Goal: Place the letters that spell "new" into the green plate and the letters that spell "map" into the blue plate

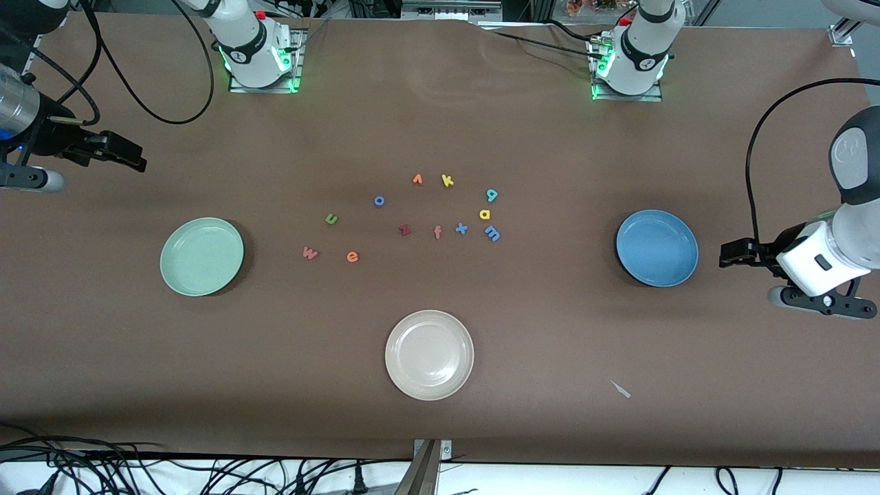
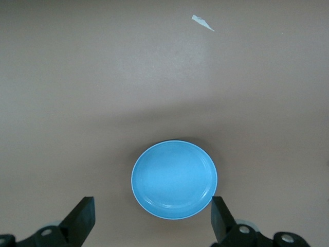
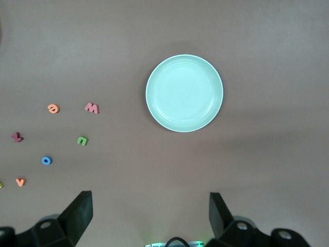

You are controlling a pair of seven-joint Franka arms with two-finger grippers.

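Observation:
The olive-green n [image 1: 331, 219], orange e [image 1: 353, 257] and salmon w [image 1: 310, 253] lie on the table between the middle cluster and the empty green plate [image 1: 201, 256]. A blue m [image 1: 492, 233], yellow a [image 1: 485, 214] and teal p [image 1: 491, 195] lie at the cluster's edge toward the empty blue plate [image 1: 657, 247]. My right gripper [image 1: 134, 157] hangs open and empty over bare table at the right arm's end. My left gripper [image 1: 732, 253] is open and empty beside the blue plate [image 2: 175, 179]. The right wrist view shows the green plate [image 3: 184, 93], w [image 3: 92, 108], e [image 3: 53, 108] and n [image 3: 82, 140].
Other letters lie in the cluster: yellow k [image 1: 447, 181], orange v [image 1: 417, 179], blue o [image 1: 379, 201], dark red z [image 1: 405, 230], salmon f [image 1: 437, 232], blue x [image 1: 461, 228]. A cream plate [image 1: 429, 354] sits nearer the front camera. A white scrap [image 1: 621, 389] lies beside it.

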